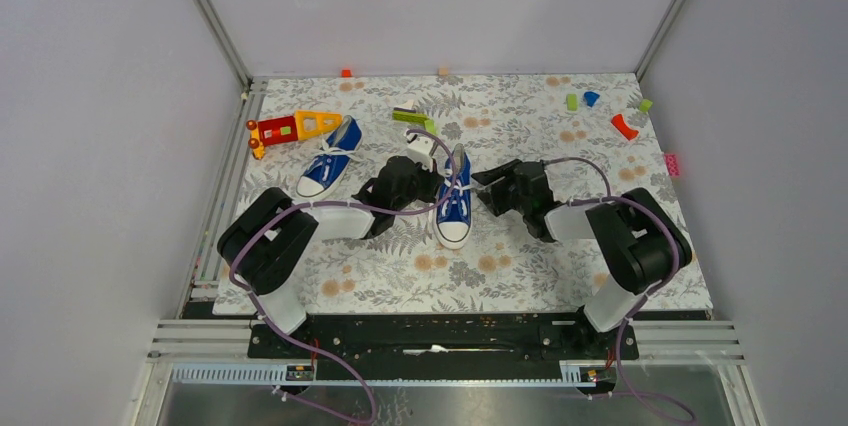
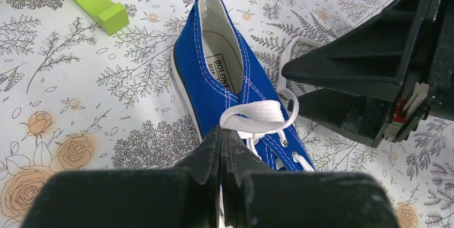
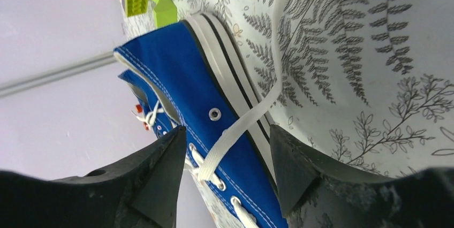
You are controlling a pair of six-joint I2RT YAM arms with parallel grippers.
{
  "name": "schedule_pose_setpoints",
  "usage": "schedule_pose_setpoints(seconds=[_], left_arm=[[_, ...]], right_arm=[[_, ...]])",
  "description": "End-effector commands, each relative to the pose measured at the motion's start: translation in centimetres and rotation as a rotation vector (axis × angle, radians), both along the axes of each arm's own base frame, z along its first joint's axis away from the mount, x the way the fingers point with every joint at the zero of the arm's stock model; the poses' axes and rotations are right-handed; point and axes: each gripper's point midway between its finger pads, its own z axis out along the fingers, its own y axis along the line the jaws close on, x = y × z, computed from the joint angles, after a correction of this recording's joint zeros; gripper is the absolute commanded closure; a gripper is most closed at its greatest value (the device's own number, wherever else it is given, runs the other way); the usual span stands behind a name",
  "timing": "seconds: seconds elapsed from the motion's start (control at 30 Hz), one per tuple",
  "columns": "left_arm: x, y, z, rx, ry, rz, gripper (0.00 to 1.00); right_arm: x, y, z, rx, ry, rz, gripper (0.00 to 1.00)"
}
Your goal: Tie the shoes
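The centre shoe (image 1: 454,204) is seen mid-bench, between both pincers. The left pincer (image 2: 221,133) is clenched on its white lace (image 2: 257,114). The right pincer (image 3: 227,138) is released, its jaws set beside the shoe's right flank. The second shoe (image 1: 330,162) lies further left.

**Random clutter on the floral mat (image 1: 520,276)**

Red-orange-yellow toy (image 1: 290,127) near the far left corner, lime green piece (image 1: 412,117) mid-far edge. Orange block (image 1: 346,73) and tan block (image 1: 442,71) hug the far edge. Red curved piece (image 1: 624,126) and pink block (image 1: 671,163) sit along the right edge.
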Motion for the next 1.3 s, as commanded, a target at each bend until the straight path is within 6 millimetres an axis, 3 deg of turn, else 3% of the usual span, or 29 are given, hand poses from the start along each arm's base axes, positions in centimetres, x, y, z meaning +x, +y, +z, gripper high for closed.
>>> schedule_pose_setpoints(seconds=[0.0, 0.23, 0.33, 0.4, 0.5, 0.63, 0.8, 0.9, 1.1, 1.27], left_arm=[[0.2, -0.7, 3.1, -0.073, -0.068, -0.008, 1.00], [0.2, -0.7, 3.2, -0.072, -0.068, -0.007, 1.00], [0.3, -0.7, 3.0, -0.064, -0.062, -0.009, 1.00], [0.3, -0.7, 2.9, -0.060, -0.061, -0.008, 1.00], [0.5, -0.7, 2.8, -0.049, -0.058, -0.006, 1.00], [0.6, -0.7, 2.7, -0.041, -0.057, -0.006, 1.00], [0.7, -0.6, 2.6, -0.029, -0.039, 0.007, 1.00], [0.5, -0.8, 3.0, -0.010, -0.032, -0.011, 1.00], [-0.3, -1.3, 3.8, 0.082, -0.052, -0.078, 1.00], [-0.6, -1.9, 4.1, 0.123, -0.057, -0.144, 1.00]], right_arm=[[2.4, -0.6, 1.1, 0.031, -0.046, -0.125, 0.35], [3.2, -0.3, -1.4, 0.030, 0.016, -0.152, 0.38], [3.7, -0.7, -2.2, 0.010, 0.022, -0.169, 0.57], [4.1, -1.1, -2.3, 0.000, 0.018, -0.179, 0.78], [4.6, -2.5, -1.5, -0.037, -0.021, -0.176, 0.99], [4.6, -4.1, 1.2, -0.202, -0.131, -0.110, 1.00], [3.9, -4.1, 4.3, -0.309, -0.298, -0.003, 1.00], [3.7, -2.8, 6.3, -0.338, -0.403, 0.111, 1.00], [3.5, 1.7, 9.3, -0.253, -0.528, 0.357, 1.00], [3.8, 3.2, 10.5, -0.248, -0.558, 0.449, 1.00]])
